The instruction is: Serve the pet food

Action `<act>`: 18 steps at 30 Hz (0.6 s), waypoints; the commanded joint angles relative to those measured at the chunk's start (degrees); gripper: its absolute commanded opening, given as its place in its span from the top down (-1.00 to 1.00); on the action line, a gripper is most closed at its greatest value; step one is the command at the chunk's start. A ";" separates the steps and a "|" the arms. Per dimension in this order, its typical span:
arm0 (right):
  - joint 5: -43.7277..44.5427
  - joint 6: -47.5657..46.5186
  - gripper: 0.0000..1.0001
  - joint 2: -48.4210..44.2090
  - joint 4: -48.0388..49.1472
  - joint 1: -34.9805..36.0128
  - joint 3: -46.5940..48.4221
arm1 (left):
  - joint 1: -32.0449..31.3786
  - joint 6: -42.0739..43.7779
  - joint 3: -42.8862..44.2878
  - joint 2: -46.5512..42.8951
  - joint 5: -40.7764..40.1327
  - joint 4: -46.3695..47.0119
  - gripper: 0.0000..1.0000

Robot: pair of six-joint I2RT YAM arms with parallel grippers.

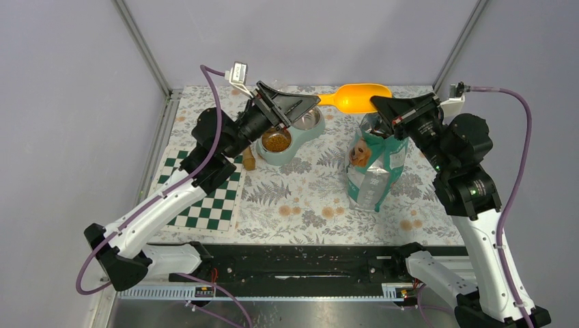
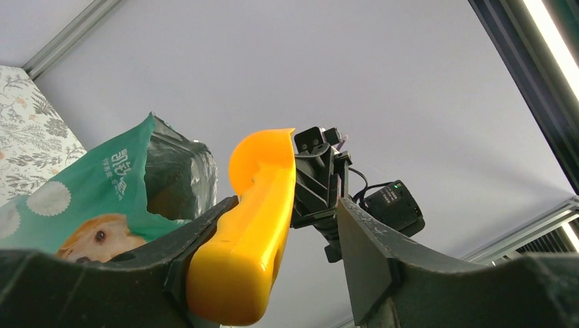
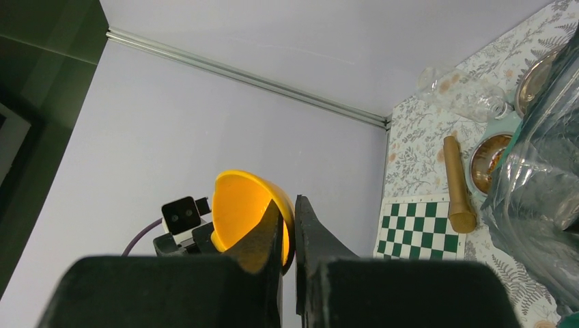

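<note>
On your floral surface the teal bag stands upright with its mouth open; you cannot see what is inside it. Left of it sits the pale green two-bowl feeder. The pet food lies in its nearer bowl, and the steel bowl beside that is partly hidden under your left arm. The orange scoop hangs level in the air above the bag's far edge. Your right gripper is raised over the bag and pinched tight on the rim of the scoop's cup. Your left gripper reaches over the feeder with its jaws half open around the scoop's handle, one finger touching it and the other clear.
</note>
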 commanded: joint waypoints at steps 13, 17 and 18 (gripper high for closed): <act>-1.52 -0.92 1.00 3.65 -6.90 0.41 5.35 | -0.61 6.30 1.12 1.08 1.84 9.58 0.07; -1.00 -1.01 1.00 3.60 -7.71 0.41 5.33 | -0.63 7.10 0.93 0.97 1.38 9.82 0.38; -0.97 -1.04 1.00 3.60 -7.76 0.42 5.32 | -0.63 7.25 0.94 0.99 1.38 9.71 0.49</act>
